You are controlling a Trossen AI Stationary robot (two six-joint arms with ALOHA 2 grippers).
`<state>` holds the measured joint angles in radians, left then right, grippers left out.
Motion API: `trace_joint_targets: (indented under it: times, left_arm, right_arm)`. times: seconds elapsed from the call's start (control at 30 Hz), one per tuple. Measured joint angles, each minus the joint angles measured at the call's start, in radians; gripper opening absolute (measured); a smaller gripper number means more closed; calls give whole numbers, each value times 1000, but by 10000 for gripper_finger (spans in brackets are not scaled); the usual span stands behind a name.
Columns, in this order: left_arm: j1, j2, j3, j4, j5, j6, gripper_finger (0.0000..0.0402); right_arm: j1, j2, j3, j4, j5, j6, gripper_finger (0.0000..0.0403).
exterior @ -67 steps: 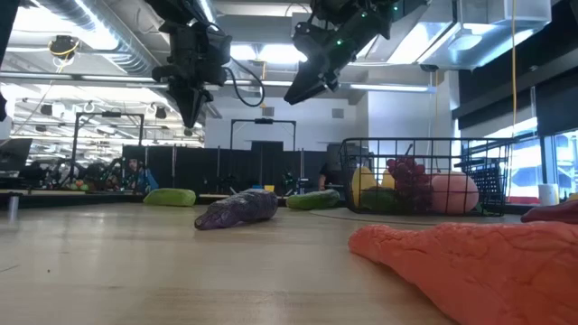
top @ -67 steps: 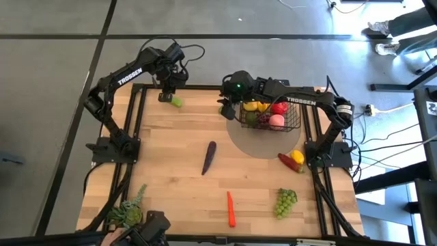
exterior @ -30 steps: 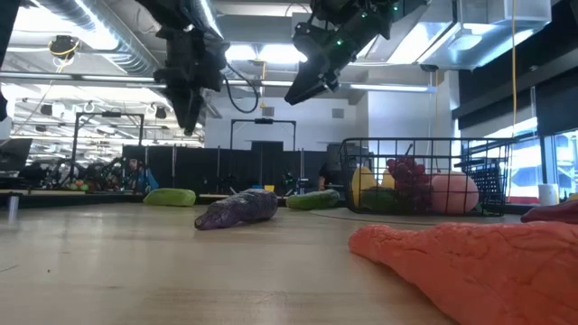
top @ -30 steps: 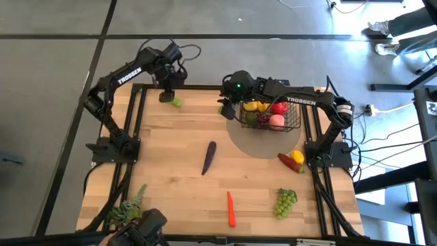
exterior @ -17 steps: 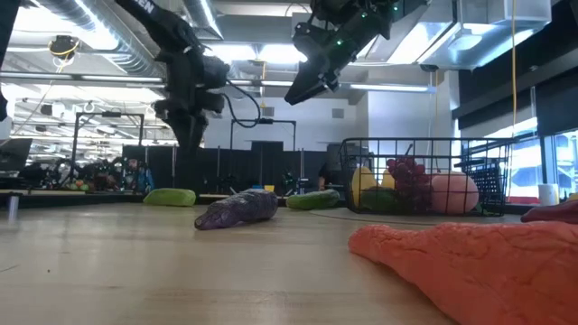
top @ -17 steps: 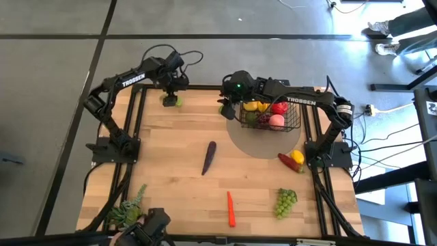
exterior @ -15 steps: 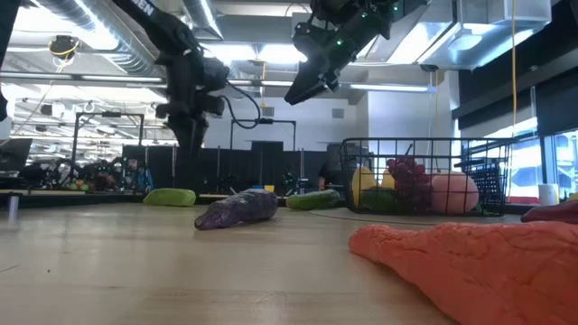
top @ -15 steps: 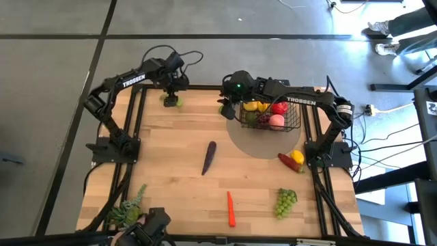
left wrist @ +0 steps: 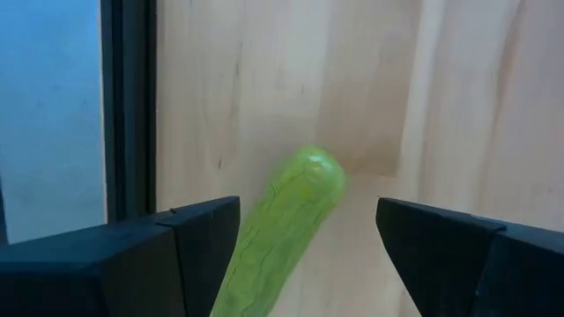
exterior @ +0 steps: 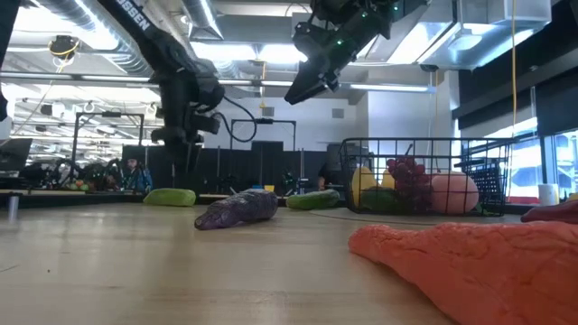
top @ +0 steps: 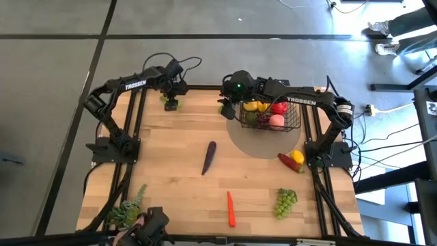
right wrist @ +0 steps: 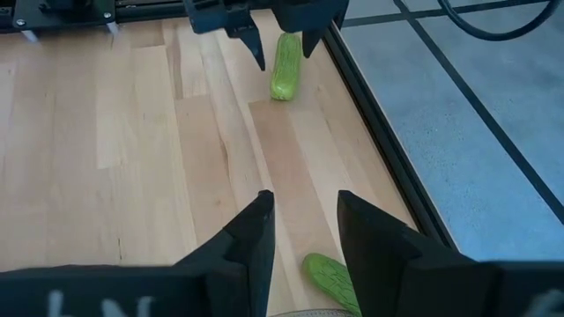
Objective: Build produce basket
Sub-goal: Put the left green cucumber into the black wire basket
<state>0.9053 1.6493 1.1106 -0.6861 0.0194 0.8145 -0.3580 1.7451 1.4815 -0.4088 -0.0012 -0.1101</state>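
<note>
You are looking at very few words here. From above, the left arm (top: 130,85) is showing the word "TROSSEN" in white letters on its dark side. The right arm (top: 304,100) is showing the same white word, "TROSSEN", along its long dark part by the basket. In the low view, one dark arm (exterior: 144,20) coming down from the top is showing only the end of that word, something like "SEN", and the rest is running out of the picture. In the right wrist view, some white letter shapes are showing at the very edge, but you cannot read them.
</note>
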Motion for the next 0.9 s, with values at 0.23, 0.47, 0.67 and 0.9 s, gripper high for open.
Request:
trace_joint_targets:
  times: [0.23,0.47,0.67,0.9]
  left_arm:
    - [21,0,-32,54,-2,31,258]
    - [57,0,-76,78,-5,64,258]
    - [75,0,-93,165,0,118,258]
    - [78,26,-94,156,34,86,258]
  right_arm:
    - [0,0,0,0,0,0,119]
    - [0,0,0,0,0,0,119]
    - [0,0,0,0,0,0,119]
    - [0,0,0,0,0,0,119]
